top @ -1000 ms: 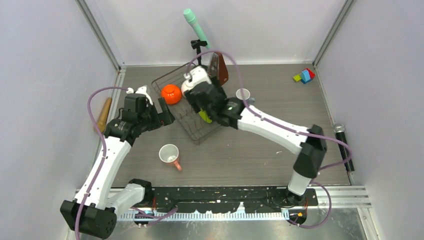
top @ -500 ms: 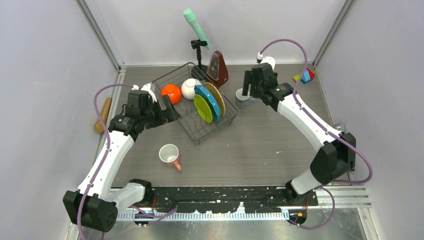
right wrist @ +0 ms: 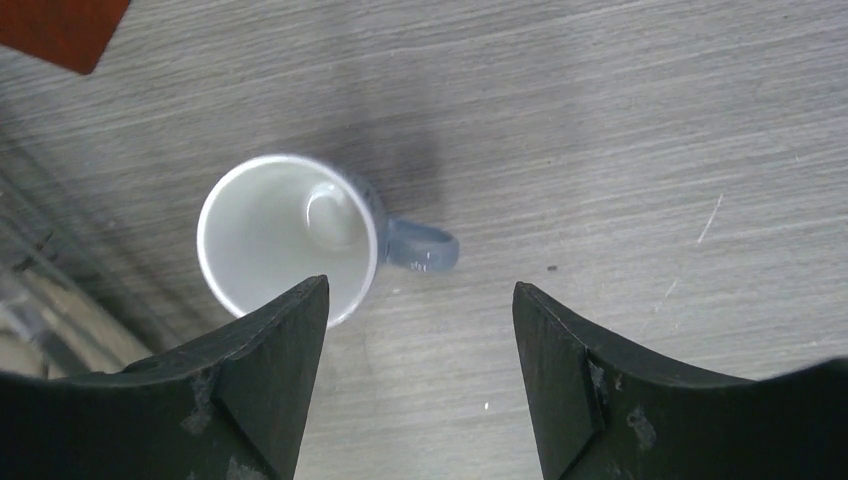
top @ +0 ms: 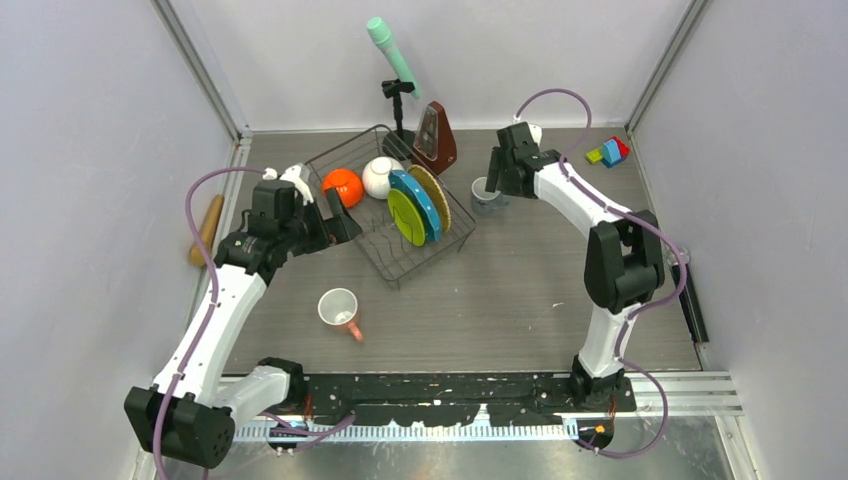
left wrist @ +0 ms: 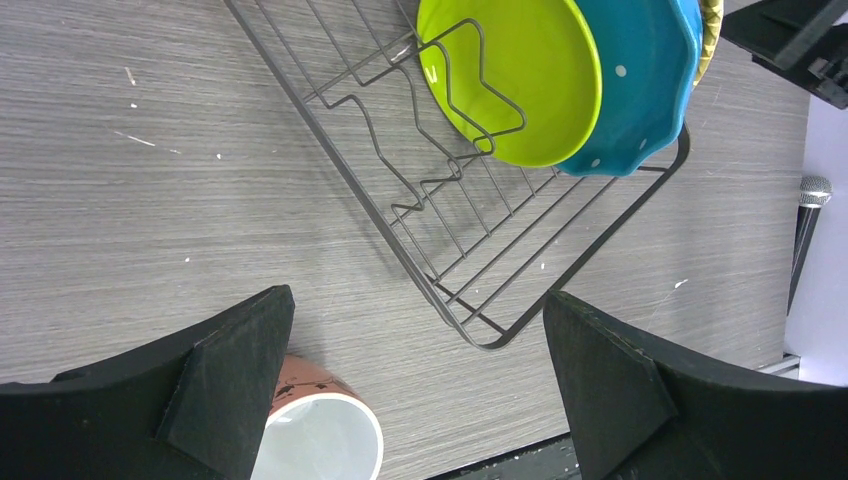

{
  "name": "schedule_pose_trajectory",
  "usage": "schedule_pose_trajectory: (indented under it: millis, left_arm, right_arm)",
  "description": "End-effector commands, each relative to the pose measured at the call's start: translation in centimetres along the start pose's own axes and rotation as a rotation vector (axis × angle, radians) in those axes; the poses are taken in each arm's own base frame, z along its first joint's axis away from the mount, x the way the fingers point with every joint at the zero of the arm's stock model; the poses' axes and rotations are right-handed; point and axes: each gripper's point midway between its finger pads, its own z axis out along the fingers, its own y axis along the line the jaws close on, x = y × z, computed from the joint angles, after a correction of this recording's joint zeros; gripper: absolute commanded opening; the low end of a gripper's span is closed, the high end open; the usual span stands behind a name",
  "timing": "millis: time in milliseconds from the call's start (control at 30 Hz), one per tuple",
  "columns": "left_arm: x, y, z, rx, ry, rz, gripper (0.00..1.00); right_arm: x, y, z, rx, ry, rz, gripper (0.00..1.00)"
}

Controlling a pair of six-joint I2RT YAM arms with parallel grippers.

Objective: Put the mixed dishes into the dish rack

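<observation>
Elbow [top: 622, 262] folded inward, right pincer [right wrist: 420, 290] spread above small grey mug [right wrist: 285, 235]

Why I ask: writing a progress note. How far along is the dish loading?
Done: orange bowl, white bowl, lime green plate, blue plate and yellow plate sit in the dish rack. In hand: the open right tool hovers over the small grey mug, not gripping it. Remaining: that mug and the pink mug, both on the table; the left tool is open.

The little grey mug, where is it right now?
In the top view, the grey mug stands on the table just right of the dish rack, near the brown metronome, beneath the open right fingers.
</observation>
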Motion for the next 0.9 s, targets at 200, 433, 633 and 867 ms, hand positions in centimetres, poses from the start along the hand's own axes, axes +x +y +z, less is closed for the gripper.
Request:
schedule_pose_trajectory:
  millis: [200,433,633,867]
  left_arm:
    - [-1.4,-1.2,-0.4,0.053,-0.042,0.027,0.99]
    - [-1.7,-1.9,0.0,0.084,-0.031,0.019,0.99]
    - [-1.3,-2.6,0.2,0.119,0.002,0.005,0.98]
    - [-1.1,-3.0,0.1,0.143,0.007,-0.001,0.98]
  right_arm:
    - [-2.8,2.3,3.1,-0.082,0.011,-0.076,0.67]
    - [-1.8,3.4,4.7,-0.120,0.068,-0.085,0.56]
    - [-1.5,4.1,4.1,-0.167,0.081,-0.088,0.24]
    - [-2.5,3.0,1.9,-0.144,0.023,-0.091,0.03]
